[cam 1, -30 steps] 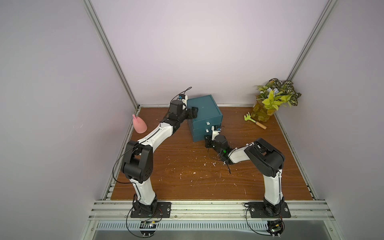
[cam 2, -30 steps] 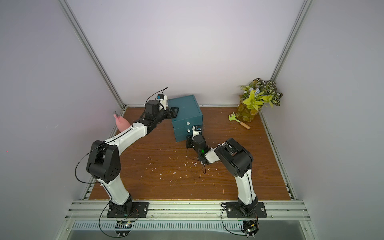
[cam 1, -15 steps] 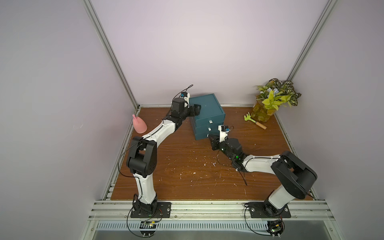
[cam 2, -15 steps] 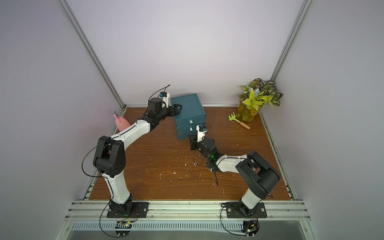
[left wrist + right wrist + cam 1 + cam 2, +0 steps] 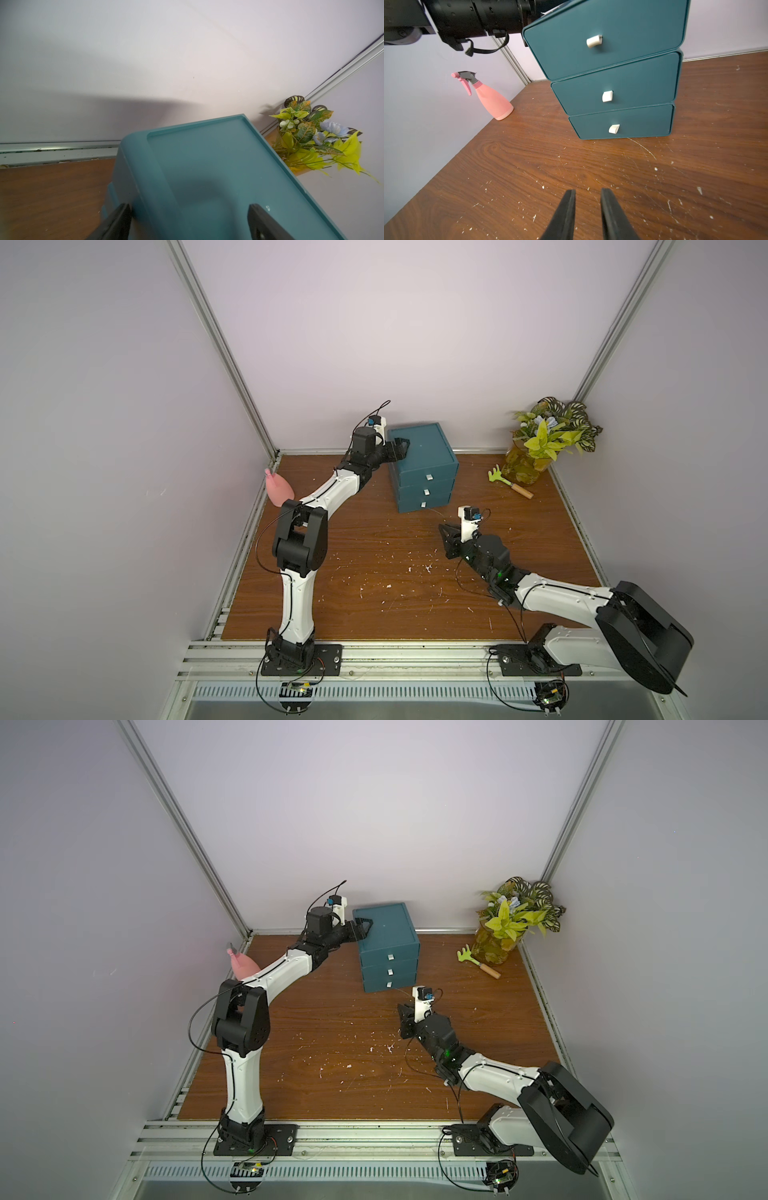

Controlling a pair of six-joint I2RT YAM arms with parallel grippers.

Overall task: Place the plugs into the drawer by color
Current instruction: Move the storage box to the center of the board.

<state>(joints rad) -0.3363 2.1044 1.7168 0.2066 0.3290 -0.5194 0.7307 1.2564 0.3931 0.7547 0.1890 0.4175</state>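
Left pincer (image 5: 401, 446) sits spread astride the top edge of the dark teal plastic three-drawer cabinet (image 5: 424, 458). My right pincer (image 5: 588, 190) hovers barely parted and empty over the brown wooden surface (image 5: 374, 539) in front of it. All drawers look shut and I see no plugs, so I judge the sorting finished.

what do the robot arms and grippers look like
The left arm and right arm have white shells, chunky black joints and thin black cables. The left gripper and right gripper have tapered black fingers, with a white camera mount behind each.
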